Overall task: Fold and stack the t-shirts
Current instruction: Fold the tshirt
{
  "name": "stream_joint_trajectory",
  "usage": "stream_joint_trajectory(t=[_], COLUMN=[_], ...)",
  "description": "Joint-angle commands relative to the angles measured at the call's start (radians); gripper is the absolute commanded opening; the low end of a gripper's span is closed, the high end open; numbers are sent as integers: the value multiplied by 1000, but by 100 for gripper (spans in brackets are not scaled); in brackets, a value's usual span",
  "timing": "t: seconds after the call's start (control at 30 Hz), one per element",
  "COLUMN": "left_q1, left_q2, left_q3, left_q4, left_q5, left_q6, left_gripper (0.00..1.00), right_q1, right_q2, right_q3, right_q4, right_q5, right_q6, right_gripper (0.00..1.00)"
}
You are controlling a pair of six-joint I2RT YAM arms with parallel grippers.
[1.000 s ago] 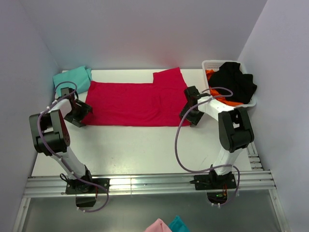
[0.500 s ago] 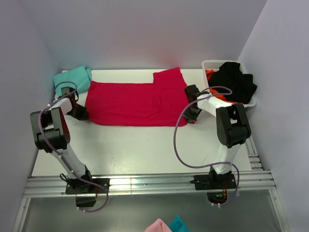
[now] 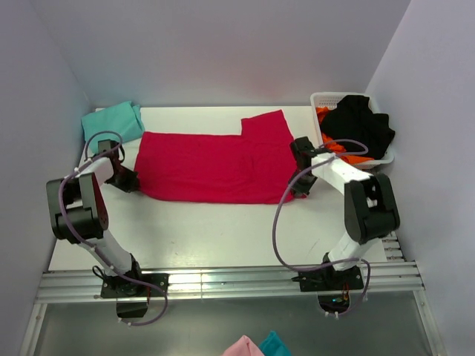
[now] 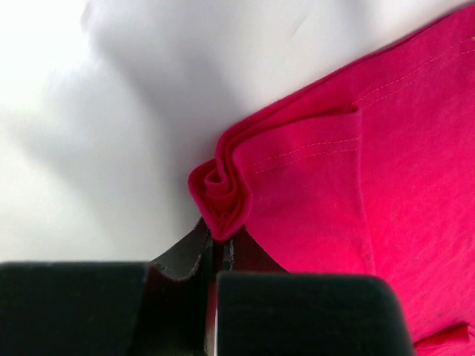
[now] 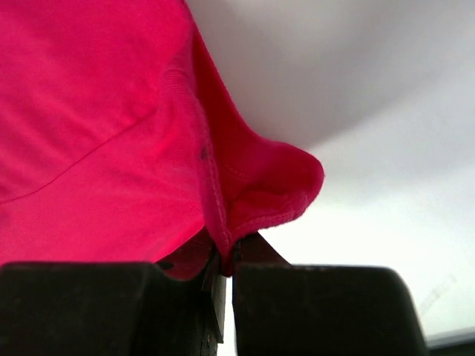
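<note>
Seemingly, left gripper (image 4: 216, 251) and right gripper (image 5: 225, 259) pinch red t-shirt (image 3: 215, 167).

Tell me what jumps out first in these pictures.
A big crimson t-shirt lies spread across the middle of the white table, the left hand and right hand each shut on a near corner. A teal t-shirt sits far left; a white basket of black and orange clothes, far right.

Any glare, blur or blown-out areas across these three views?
Top external: sharp and evenly lit, glare only on the metal rail. Left wrist: red t-shirt stitching crisp, table overexposed at top left. Right wrist: the shirt softly blurred, table washed out.
</note>
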Motion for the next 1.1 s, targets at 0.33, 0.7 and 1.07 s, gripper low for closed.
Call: stream_joint_trajectory(t=[0.33,0.7,1.07], left_q1=[-16,-36,-75], left_q2=[-377,-630,-724], left_q3=[-216,-280,-290], left_q4=[-183,-350,-565], left_q5=[20,12,-1], left_q6=[18,18,7], left_gripper=[0,0,83], right_q1=[-10,-10,-4], right_q2=[-416,-678,-811], right_q3=[-248,-409,-321], right_q4=[-193,-311,-501], right_q5=[7,16,54], right_q6=[57,45,39], right_gripper=[0,0,69])
